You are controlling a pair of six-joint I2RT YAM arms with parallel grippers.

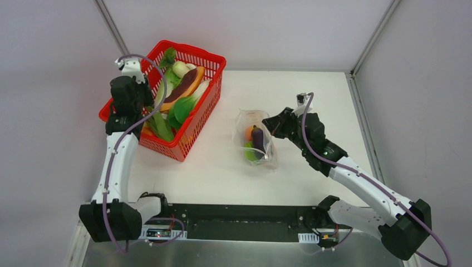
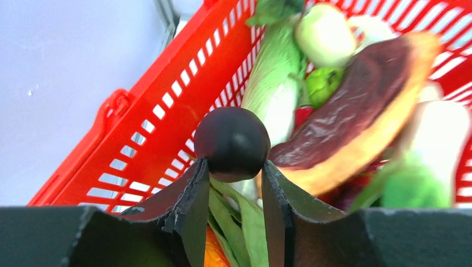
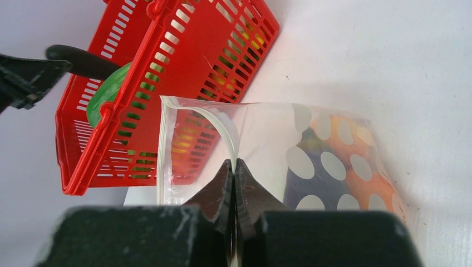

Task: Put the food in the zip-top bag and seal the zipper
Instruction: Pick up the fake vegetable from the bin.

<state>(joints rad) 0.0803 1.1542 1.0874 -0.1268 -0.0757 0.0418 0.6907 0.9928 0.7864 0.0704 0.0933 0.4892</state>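
Observation:
My left gripper [image 2: 234, 167] hangs above the red basket [image 1: 192, 125], shut on the rounded end of a dark purple eggplant [image 2: 232, 143]. Below it lie green leaves [image 2: 250, 222], a pale radish [image 2: 273, 92] and a purple-and-orange slice [image 2: 356, 105]. The zip-top bag [image 1: 257, 142] is held upright to the right of the basket, its mouth gaping upward. Inside are a round orange fruit [image 1: 249, 133], a small eggplant [image 1: 258, 139] and a green piece [image 1: 250, 154]. My right gripper [image 3: 234, 164] is shut on one lip of the zipper [image 3: 220, 125].
The basket stands at the back left, close to the left wall, still holding several toy vegetables. White table surface [image 1: 311, 100] lies behind and to the right of the bag. A wall corner post [image 1: 356, 61] rises at the back right.

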